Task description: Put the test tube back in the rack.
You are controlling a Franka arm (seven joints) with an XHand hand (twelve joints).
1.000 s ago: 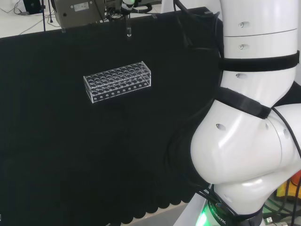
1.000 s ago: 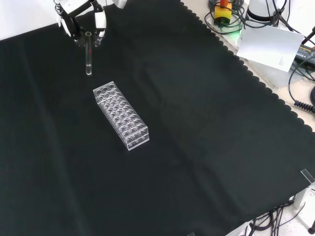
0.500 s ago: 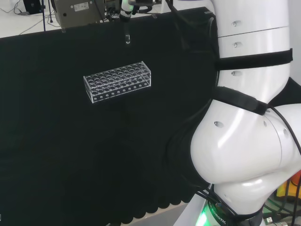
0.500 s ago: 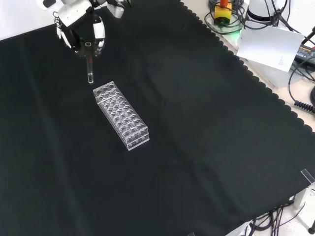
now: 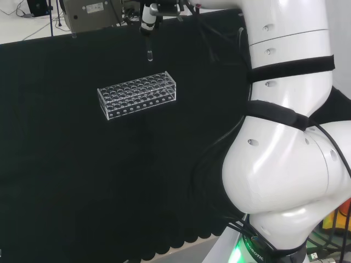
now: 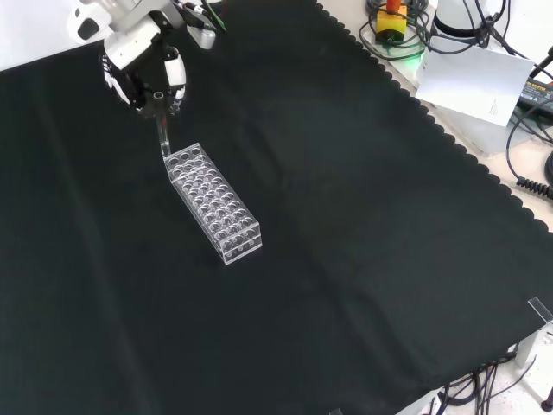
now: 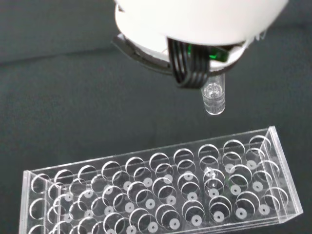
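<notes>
At the upper left of the front view, the robot hand point(image 6: 143, 73), fingers pinching an upright test tube point(image 6: 162, 136), has carried it closer, so its tip now hangs just beside the clear rack's point(image 6: 212, 202) far end, nearly ready to lower in.

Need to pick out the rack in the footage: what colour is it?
The rack is colourless clear plastic, with no tint; the wrist view shows it best.
</notes>
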